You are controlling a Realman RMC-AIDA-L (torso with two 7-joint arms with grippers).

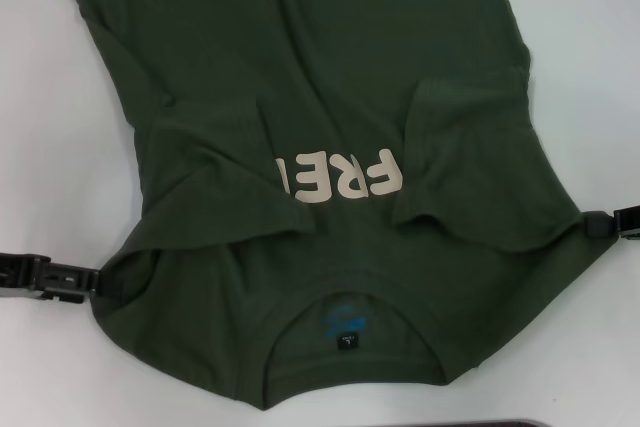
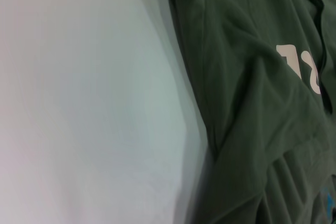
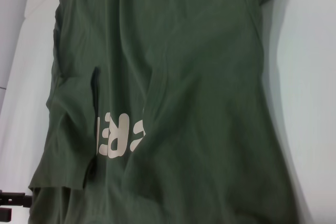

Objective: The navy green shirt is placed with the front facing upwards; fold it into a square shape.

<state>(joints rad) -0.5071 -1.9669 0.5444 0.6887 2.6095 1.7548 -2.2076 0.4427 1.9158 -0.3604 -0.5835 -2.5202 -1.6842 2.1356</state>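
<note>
The navy green shirt (image 1: 300, 97) lies flat on the white table, collar (image 1: 345, 332) towards me, with cream letters "FRE" (image 1: 345, 177) on the chest. Both sleeves are folded inward over the chest, and the left fold covers part of the lettering. My left gripper (image 1: 75, 282) sits low at the shirt's left shoulder edge, its tip touching the cloth. At the right shoulder edge my right gripper (image 1: 598, 223) is shut on the fabric, which is drawn out to a point there. The right wrist view shows the shirt (image 3: 173, 103) and lettering (image 3: 118, 137). In the left wrist view the shirt (image 2: 252, 103) lies beside bare table.
White table (image 1: 40, 127) shows on both sides of the shirt. A dark object's edge (image 1: 500, 423) sits at the near table edge. The shirt's hem runs out of the head view at the far side.
</note>
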